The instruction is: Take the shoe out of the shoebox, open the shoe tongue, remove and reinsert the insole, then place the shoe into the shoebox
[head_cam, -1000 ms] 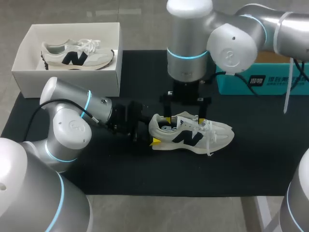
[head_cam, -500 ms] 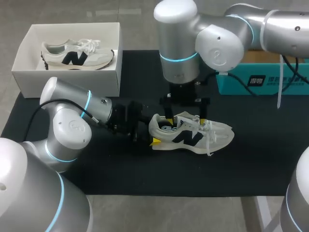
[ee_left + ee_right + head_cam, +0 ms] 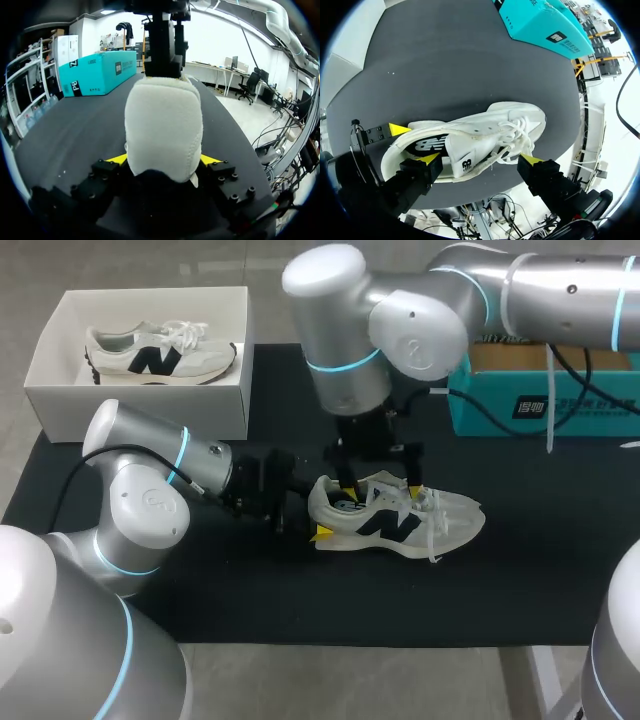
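Black matting covers the desk (image 3: pixel 520 570), and the shoe (image 3: pixel 400 520) lies on it near the middle, out of its box and resting on its sole. Its heel points toward my left arm and its toe toward the right side. The white shoebox (image 3: pixel 240 380) sits open at the far left corner, partly off the mat, with a second shoe (image 3: pixel 160 352) lying on its side inside it. A teal box (image 3: pixel 540 405) stands at the far right edge, well apart from the shoe.

My left arm comes in low across the mat. The left gripper (image 3: pixel 164 160) is clamped on the shoe's heel. In the left wrist view, one yellow tip presses each side of the padded heel, which fills the space between them. In the head view only the near yellow tip shows beside the sole, and the other is hidden behind the heel.

My right arm reaches in from the far right and comes down at a slight tilt over the shoe. The right gripper (image 3: pixel 382 492) is spread wide, its two yellow tips straddling the opening of the shoe. One tip is near the collar and the other is by the laces (image 3: pixel 517 132). In the right wrist view the tongue (image 3: pixel 465 150) stands up between the fingers. I cannot tell whether either tip touches it.
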### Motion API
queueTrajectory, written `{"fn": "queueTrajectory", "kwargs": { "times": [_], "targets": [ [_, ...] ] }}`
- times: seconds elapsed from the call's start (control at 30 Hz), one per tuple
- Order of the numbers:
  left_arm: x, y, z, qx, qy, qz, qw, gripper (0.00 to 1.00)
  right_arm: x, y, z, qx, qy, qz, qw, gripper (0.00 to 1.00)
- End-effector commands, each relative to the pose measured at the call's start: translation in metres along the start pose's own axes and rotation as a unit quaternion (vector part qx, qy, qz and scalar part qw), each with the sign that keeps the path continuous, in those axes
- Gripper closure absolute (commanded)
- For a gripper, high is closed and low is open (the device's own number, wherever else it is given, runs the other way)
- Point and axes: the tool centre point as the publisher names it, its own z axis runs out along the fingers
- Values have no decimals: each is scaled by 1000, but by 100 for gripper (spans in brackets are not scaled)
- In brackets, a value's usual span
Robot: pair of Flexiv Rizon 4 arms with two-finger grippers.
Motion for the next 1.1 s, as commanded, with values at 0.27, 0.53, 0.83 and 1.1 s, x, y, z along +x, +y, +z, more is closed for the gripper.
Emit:
{"fn": "queueTrajectory", "kwargs": {
  "times": [0.27, 0.53, 0.83, 1.1],
  "targets": [
    [0, -1, 0, -2, 0, 0, 1000, 100, 1, -2, 1, 10, -69, 33, 997, 0],
    [0, -1, 0, -2, 0, 0, 1000, 100, -17, -7, -2, 15, -90, 60, 994, 0],
    [0, -1, 0, -2, 0, 0, 1000, 100, -36, -9, -9, 14, -78, 78, 994, 51],
    [0, -1, 0, -2, 0, 0, 1000, 100, -40, -8, -8, 17, -51, 79, 995, 100]
  ]
}}
